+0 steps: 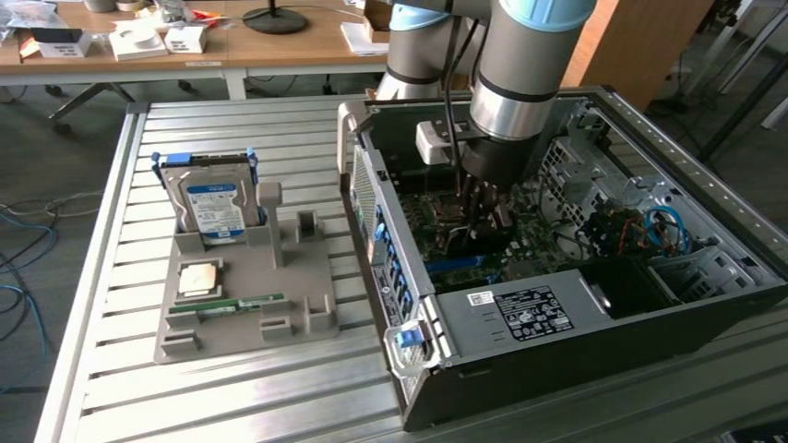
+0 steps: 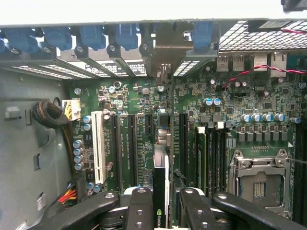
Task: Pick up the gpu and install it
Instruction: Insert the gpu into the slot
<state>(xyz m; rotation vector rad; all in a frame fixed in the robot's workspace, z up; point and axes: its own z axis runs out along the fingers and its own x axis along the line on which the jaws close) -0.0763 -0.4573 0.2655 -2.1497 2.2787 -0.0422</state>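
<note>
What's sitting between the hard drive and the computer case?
In the exterior view, the gray holder's two upright brackets, then a bare strip of slatted table.

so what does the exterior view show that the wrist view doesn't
Exterior view: the tray beside the case, carrying an upright hard drive, a square chip and a memory stick, plus the arm down inside the case.
Wrist view: the hand closed on the gpu, held edge-on, with the slots and cpu socket ahead of it.
Both: the motherboard and the case's inside.
</note>
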